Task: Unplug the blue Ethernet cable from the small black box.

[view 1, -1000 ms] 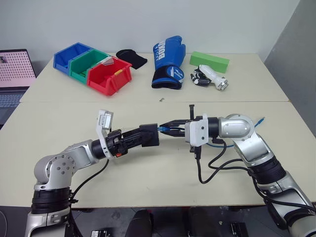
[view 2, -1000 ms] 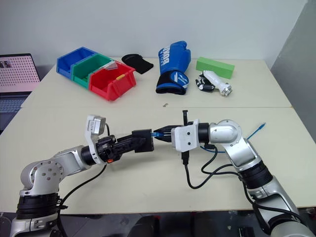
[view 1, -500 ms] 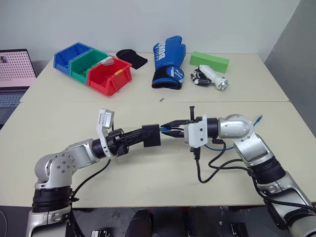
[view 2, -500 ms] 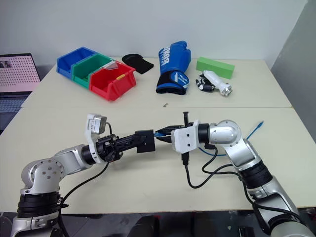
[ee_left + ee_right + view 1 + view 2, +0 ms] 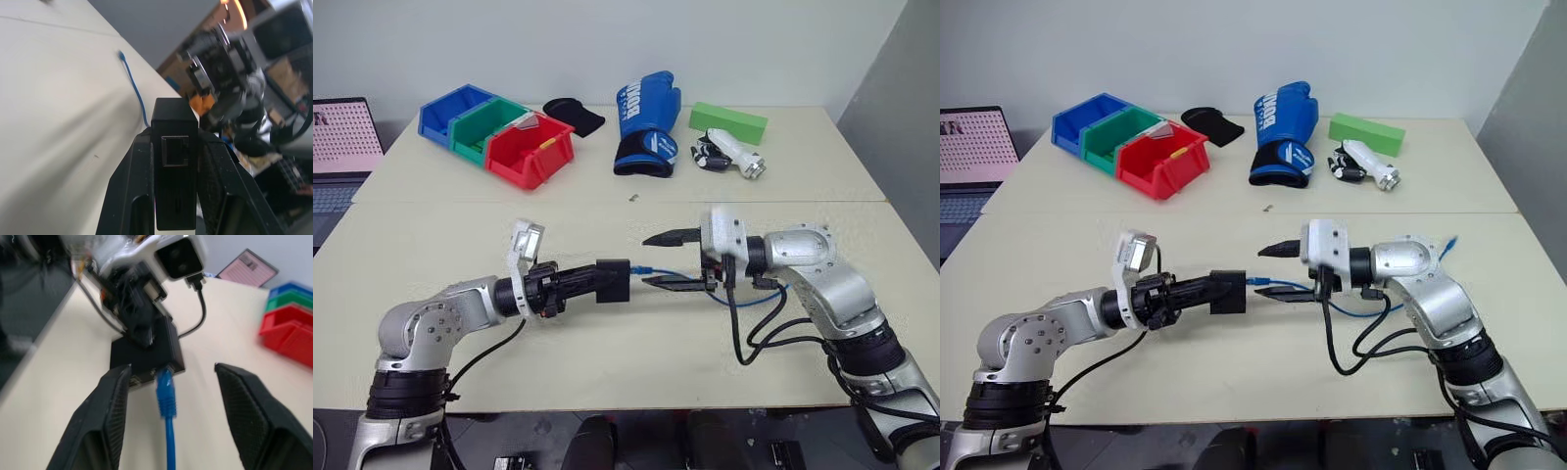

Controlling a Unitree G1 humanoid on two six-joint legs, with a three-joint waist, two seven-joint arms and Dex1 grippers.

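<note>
The box (image 5: 612,281) is held still so the cable (image 5: 658,273) can be pulled.
It is pinched by the left gripper (image 5: 597,282); the right gripper (image 5: 664,260) is spread wide around the plug.

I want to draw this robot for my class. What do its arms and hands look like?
Both arms are rounded silver-grey metal with black joint sections and looping black cables. The left hand and the right hand each have two slim, pointed black fingers with textured pads, and a white block sits at each wrist.
</note>
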